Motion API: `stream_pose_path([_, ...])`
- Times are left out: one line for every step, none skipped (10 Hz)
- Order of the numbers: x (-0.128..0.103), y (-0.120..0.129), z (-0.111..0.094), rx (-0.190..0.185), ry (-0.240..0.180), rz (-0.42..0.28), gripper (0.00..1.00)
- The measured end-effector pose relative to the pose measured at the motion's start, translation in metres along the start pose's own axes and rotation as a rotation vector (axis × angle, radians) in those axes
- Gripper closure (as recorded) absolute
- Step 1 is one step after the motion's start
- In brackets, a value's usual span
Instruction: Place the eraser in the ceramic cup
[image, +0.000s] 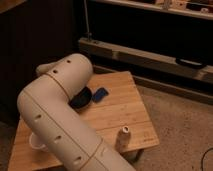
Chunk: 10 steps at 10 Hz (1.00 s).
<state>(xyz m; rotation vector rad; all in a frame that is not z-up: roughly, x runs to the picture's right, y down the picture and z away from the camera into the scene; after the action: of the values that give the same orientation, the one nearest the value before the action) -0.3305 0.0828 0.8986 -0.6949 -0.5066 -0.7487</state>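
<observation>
My white arm (60, 115) fills the left of the camera view and bends over the wooden table (125, 112). The gripper is out of sight behind the arm's upper segment, toward the table's far left. A white rounded rim (37, 143) shows at the arm's lower left edge; it looks like the ceramic cup, mostly covered. The eraser is hidden. A black pan (83, 98) sits mid-table, half behind the arm.
A flat blue rectangular piece (100, 94) lies just right of the pan. A slim pale can with a light top (124, 137) stands near the table's front right corner. A dark shelf unit (150, 35) runs behind the table. Speckled floor lies to the right.
</observation>
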Motion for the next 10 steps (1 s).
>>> stream_pose_path([-0.004, -0.005, -0.011, 0.011, 0.005, -0.008, 0.20])
stream_pose_path([-0.009, -0.009, -0.020, 0.013, 0.010, -0.019, 0.20])
stream_pose_path([-0.012, -0.013, -0.024, 0.011, 0.012, -0.026, 0.20])
stream_pose_path([-0.014, -0.016, -0.022, 0.004, 0.010, -0.032, 0.20])
stream_pose_path([-0.017, -0.020, -0.018, -0.003, 0.000, -0.044, 0.20])
stream_pose_path([-0.018, -0.023, -0.012, -0.010, -0.009, -0.053, 0.20])
stream_pose_path([-0.020, -0.025, -0.007, -0.017, -0.017, -0.060, 0.20])
stream_pose_path([-0.022, -0.026, -0.003, -0.020, -0.023, -0.066, 0.24])
stream_pose_path([-0.022, -0.027, 0.000, -0.021, -0.027, -0.073, 0.34])
stream_pose_path([-0.024, -0.029, 0.000, -0.021, -0.028, -0.079, 0.44])
